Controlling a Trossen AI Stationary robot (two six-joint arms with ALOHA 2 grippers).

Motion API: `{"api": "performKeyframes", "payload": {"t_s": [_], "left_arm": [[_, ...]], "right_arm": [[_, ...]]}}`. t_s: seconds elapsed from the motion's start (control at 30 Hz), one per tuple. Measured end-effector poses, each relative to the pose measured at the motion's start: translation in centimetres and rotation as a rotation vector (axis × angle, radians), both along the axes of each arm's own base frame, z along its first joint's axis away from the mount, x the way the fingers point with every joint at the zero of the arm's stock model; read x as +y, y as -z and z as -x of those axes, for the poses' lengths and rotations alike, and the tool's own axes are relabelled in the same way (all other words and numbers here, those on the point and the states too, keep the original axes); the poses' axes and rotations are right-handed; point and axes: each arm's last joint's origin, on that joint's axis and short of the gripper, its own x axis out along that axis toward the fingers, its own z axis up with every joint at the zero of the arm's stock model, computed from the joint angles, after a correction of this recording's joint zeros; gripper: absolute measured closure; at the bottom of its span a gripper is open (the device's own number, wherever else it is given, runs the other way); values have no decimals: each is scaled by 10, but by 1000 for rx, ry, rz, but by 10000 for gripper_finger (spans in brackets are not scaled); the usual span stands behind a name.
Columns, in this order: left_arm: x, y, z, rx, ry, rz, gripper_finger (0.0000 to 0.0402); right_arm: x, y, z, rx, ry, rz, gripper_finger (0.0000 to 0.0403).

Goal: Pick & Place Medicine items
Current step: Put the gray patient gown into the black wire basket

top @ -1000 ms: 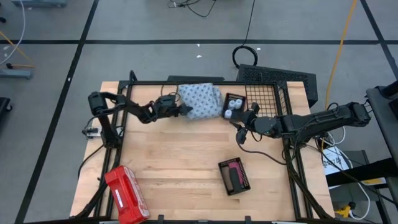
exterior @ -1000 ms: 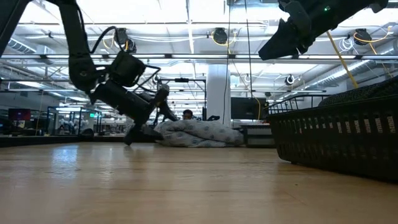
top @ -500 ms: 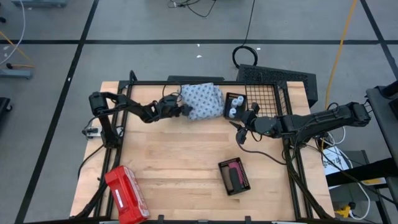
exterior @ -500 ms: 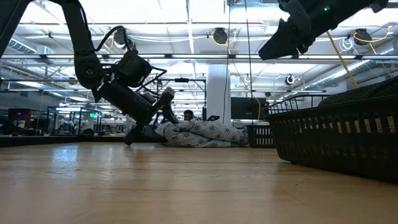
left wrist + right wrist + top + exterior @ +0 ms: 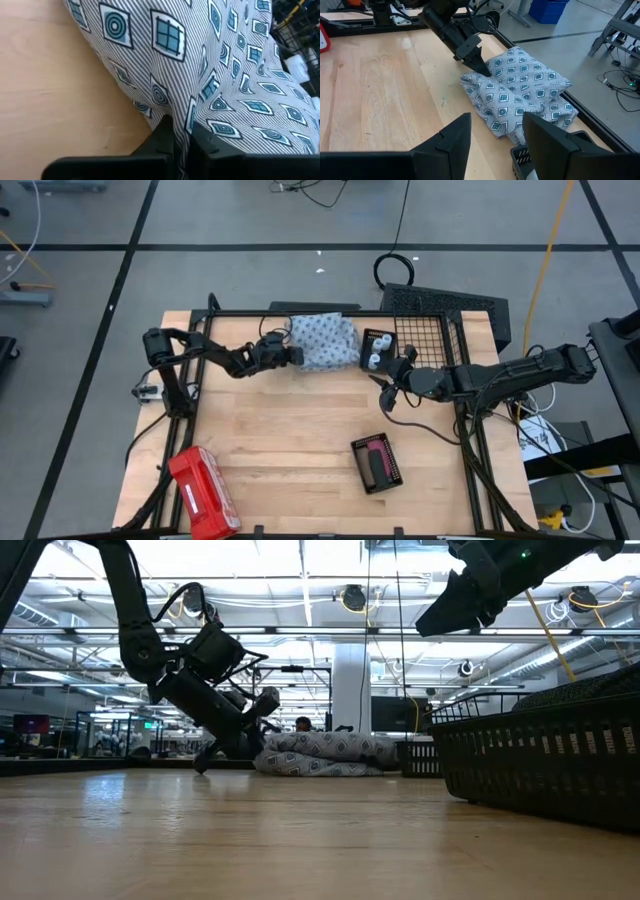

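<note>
Left gripper (image 5: 296, 356), upper centre, jaws pinching patterned cloth (image 5: 325, 341). Right gripper (image 5: 392, 390) jaws open. White bottles (image 5: 376, 355) upper centre: light, rigid, roll-prone; grasp across body.

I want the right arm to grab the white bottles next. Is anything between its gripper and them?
Nothing visible blocks it. The right gripper, fingers open, hovers just beside the white bottles in their small black tray. The patterned cloth lies on the tray's far side, pinched by the left gripper.
</note>
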Motion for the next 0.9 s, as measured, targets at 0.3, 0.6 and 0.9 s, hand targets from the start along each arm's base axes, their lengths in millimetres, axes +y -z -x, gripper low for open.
{"api": "performKeyframes", "payload": {"t_s": [0.3, 0.6, 0.9], "left_arm": [[-16, -40, -3, -94, 152, -72, 393], [-44, -111, 19, -146, 207, -255, 394], [-61, -144, 41, -185, 213, -332, 394]], "right_arm": [[0, 0, 0, 0, 0, 0, 237], [0, -3, -1, -14, -16, 32, 236], [1, -14, -6, -169, 1, -21, 238]]}}
